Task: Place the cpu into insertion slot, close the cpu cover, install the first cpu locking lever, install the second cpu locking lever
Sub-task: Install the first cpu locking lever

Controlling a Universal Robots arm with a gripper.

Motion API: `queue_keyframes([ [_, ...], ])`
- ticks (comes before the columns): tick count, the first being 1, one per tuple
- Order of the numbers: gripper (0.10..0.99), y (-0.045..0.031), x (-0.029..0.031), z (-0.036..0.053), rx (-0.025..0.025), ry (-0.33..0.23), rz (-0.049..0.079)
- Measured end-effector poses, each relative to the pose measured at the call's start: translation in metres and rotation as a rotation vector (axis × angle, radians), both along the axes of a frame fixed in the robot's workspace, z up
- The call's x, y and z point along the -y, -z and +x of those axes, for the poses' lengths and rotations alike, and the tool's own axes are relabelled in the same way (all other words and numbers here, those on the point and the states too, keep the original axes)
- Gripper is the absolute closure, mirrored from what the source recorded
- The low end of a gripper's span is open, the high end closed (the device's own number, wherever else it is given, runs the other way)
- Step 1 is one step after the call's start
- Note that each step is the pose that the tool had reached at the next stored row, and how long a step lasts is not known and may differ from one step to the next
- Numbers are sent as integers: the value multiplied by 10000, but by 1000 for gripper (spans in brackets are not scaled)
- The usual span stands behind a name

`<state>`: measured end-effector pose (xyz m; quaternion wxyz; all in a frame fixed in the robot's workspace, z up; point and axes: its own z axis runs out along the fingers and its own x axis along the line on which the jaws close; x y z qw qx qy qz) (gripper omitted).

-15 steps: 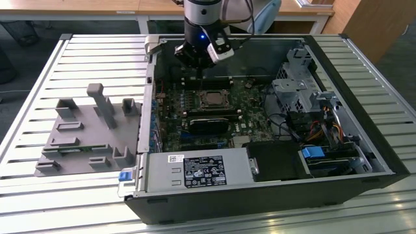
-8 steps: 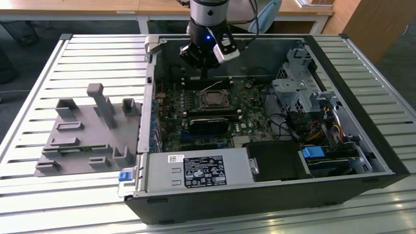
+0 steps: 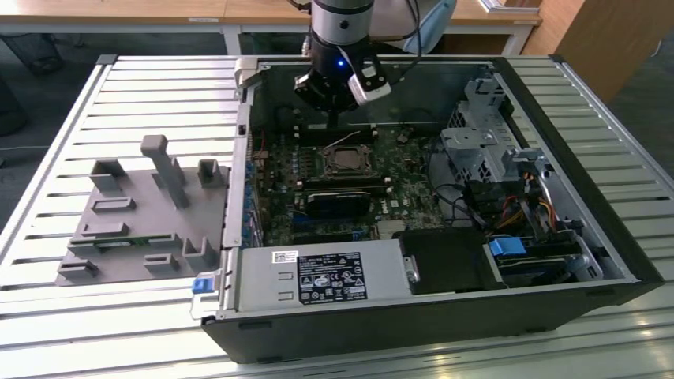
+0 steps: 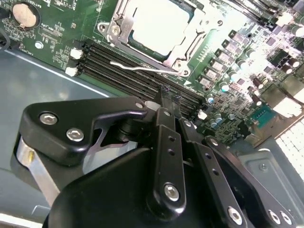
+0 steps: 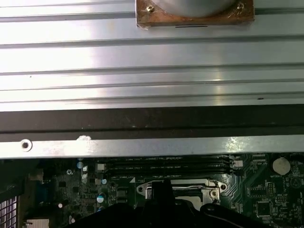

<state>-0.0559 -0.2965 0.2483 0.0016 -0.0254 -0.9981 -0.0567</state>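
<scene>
A black open computer case [image 3: 421,324] lies on its side on the silvery slatted metal desk [image 3: 158,87], nearer to the edge on the exterior view's right. A grey plastic holder plate with upright pegs [image 3: 116,237] rests beside it, toward the opposite edge.

The black gripper [image 3: 335,117] hangs inside the case, by the case wall that faces the desk's far edge. In the second wrist view the jaws are pressed together at their tips and nothing is between them.

The small square cpu with the pale silvery top [image 4: 156,21] sits in the square black insertion slot [image 3: 345,163] on the green board. The thin silvery cpu cover with the cut-out middle [image 4: 190,43] seems to lie flat around it, so I judge that these two steps are done.

A thin silvery wire lever [image 4: 135,67] lies along the side of the slot that faces the jaws. Its long axis runs at a slant to the long black memory slots [image 4: 107,58]. Its free end sticks up, so it is not hooked down.

From the jaws, the slot lies straight ahead and lower, toward the desk's near edge. Only the memory slots are between them.
</scene>
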Motion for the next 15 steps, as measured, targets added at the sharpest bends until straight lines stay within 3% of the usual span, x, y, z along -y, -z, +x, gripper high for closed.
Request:
queue_keyframes([
  [6, 980, 51, 11, 15, 1, 0, 2],
  [15, 980, 116, 10, 143, 1, 0, 4],
])
